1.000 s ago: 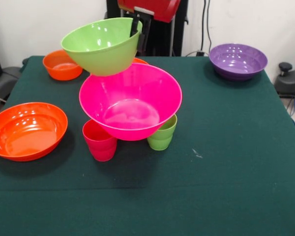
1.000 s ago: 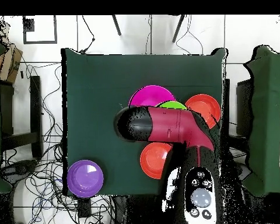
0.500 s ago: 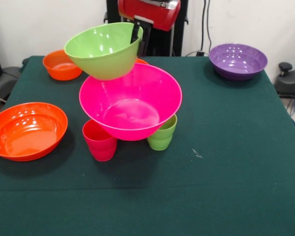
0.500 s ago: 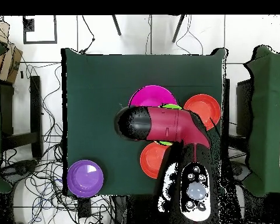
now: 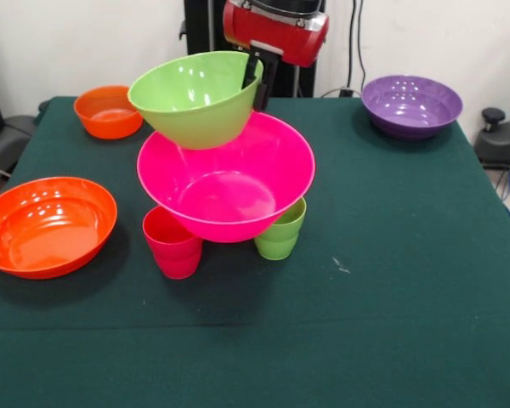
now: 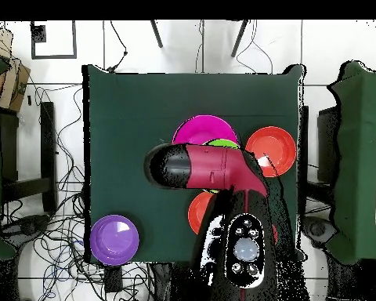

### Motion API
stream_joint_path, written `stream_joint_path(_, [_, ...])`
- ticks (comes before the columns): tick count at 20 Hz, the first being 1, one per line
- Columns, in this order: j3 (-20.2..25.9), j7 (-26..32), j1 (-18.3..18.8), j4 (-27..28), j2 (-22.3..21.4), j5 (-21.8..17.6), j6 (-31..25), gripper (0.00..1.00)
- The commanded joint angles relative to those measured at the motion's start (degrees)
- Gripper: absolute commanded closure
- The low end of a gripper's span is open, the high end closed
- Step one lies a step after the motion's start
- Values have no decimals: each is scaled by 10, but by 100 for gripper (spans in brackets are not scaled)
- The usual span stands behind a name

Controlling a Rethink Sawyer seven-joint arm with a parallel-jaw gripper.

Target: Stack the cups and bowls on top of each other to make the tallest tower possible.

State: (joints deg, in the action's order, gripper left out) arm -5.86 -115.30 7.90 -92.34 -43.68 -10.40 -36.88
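Above green table [image 5: 408, 255], gripper [image 5: 257, 81] pinches green bowl's [image 5: 195, 98] right rim.

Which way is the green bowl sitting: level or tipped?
Tipped. The green bowl hangs from the claw on its right rim, its opening tilted toward the camera above the pink bowl.

A dark green cloth covers the tabletop [image 5: 391, 280]; cables [image 6: 58, 235] trail over the white floor beside it.
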Motion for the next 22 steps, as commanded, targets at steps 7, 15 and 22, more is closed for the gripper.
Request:
stream_joint_path(7, [11,-94,-17,30,21,26,36,100])
stream_joint_path(15, [3,-90,-23,35,20,30,26,100])
stream_joint_path(22, [3,-76,-21,35,2,34,-2,100])
